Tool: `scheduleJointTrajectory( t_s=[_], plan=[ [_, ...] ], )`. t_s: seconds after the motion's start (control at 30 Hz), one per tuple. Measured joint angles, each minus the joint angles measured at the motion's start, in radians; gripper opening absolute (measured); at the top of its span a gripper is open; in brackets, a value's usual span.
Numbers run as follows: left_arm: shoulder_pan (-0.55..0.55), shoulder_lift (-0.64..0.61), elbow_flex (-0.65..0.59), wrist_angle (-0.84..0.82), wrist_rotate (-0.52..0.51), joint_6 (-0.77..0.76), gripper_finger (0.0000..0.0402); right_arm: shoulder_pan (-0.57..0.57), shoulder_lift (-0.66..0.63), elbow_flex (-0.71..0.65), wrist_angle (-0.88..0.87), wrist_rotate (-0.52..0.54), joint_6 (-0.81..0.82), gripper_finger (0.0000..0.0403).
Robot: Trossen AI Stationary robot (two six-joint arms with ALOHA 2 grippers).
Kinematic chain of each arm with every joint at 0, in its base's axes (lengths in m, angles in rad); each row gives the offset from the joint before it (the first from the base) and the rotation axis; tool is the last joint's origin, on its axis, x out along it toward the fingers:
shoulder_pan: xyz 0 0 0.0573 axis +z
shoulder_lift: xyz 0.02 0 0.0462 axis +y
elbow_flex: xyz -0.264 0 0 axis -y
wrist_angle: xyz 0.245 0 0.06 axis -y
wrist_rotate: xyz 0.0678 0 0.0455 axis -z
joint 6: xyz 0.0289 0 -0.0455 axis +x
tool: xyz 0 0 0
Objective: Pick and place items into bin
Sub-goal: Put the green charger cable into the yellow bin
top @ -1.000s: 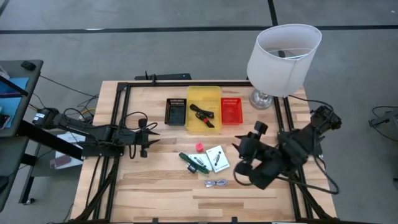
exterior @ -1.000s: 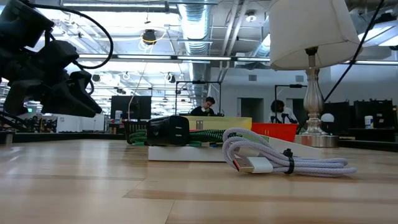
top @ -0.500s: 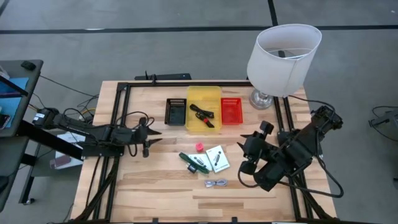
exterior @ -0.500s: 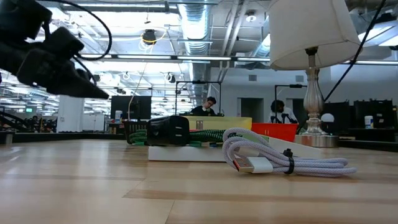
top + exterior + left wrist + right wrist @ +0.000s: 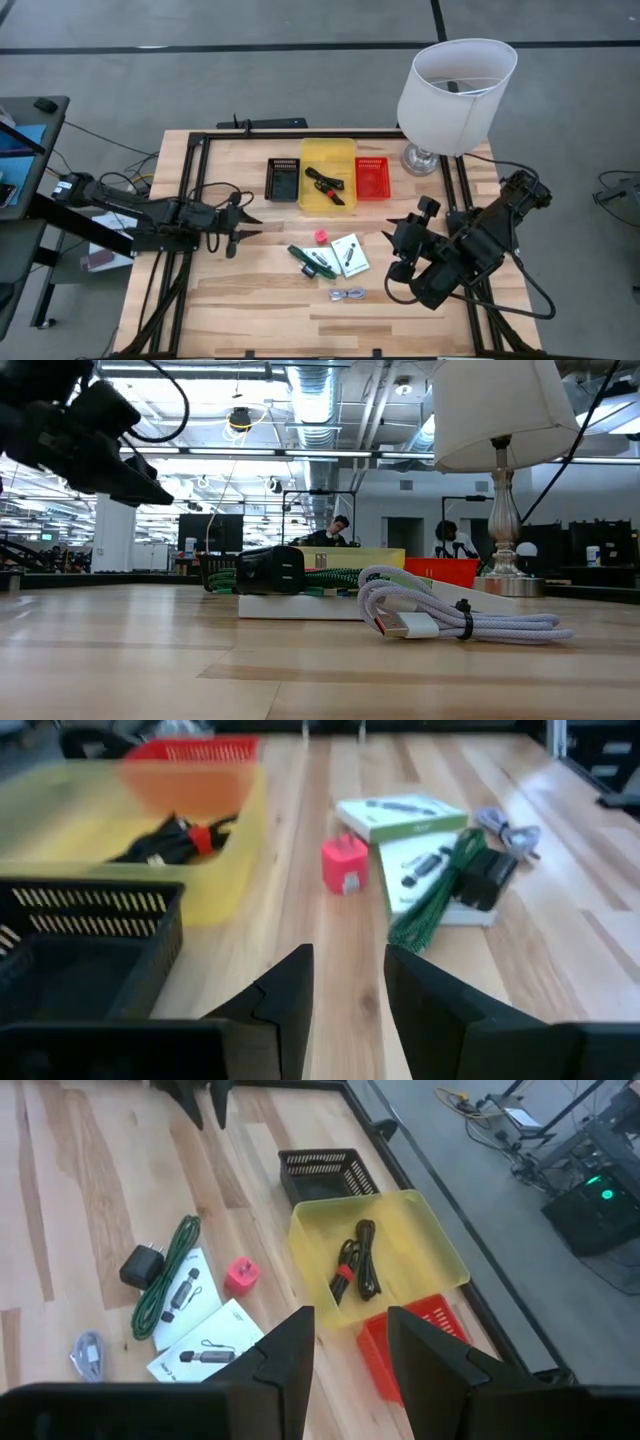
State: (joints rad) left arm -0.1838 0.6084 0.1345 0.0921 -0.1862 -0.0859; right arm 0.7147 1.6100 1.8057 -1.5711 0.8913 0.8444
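Just now my right arm (image 5: 470,245) has eased back, both sets of jaws apart and empty, so the pink cube (image 5: 321,236), green cable (image 5: 312,260) and cards (image 5: 350,255) lie unbinned below the yellow bin (image 5: 312,148).

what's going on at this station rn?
Bin-sorting, mid-run. The black cable with a red band already lies in the yellow bin; the black bin and red bin look empty. Still on the table: green cable with black plug, pink-red cube, two white cards and silver cable. The left gripper and right gripper both hover open and empty, on either side of the pile.
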Motion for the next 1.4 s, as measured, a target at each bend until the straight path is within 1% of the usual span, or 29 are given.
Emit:
scheduleJointTrajectory(
  t_s=[0.13,0.23,0.33,0.47,0.53,0.67,0.8,0.93,1.1,1.4],
  plan=[
    [-0.007,0.063,0.111,-0.124,0.057,-0.004,0.0122,0.005,0.000,0.000,0.000,0.000,-0.005,0.0123],
    [-0.015,0.131,0.203,-0.242,0.068,-0.004,0.0140,0.006,0.000,0.000,0.000,-0.001,-0.004,0.0122],
    [-0.026,0.223,0.281,-0.301,0.079,-0.010,0.0164,0.006,0.000,0.000,0.000,-0.004,0.001,0.0123],
    [-0.043,0.369,0.385,-0.373,0.132,-0.001,0.0190,0.006,0.000,0.000,0.000,-0.012,0.001,0.0122],
    [-0.053,0.451,0.441,-0.423,0.133,0.022,0.0196,0.006,0.000,0.000,0.000,-0.023,0.001,0.0123],
    [-0.069,0.597,0.537,-0.509,0.101,0.091,0.0200,0.008,0.000,0.000,0.000,-0.046,0.002,0.0122],
    [-0.085,0.705,0.607,-0.528,0.096,0.159,0.0201,0.022,0.000,0.000,0.000,-0.056,0.003,0.0122],
    [-0.098,0.771,0.666,-0.534,0.072,0.230,0.0201,0.044,0.000,0.000,0.000,-0.056,0.003,0.0123],
    [-0.098,0.817,0.732,-0.554,0.046,0.304,0.0201,0.071,0.000,0.000,0.000,-0.056,0.003,0.0123],
    [-0.096,0.938,0.821,-0.606,0.042,0.359,0.0202,0.091,0.000,0.000,0.000,-0.056,0.021,0.0123]
  ],
)
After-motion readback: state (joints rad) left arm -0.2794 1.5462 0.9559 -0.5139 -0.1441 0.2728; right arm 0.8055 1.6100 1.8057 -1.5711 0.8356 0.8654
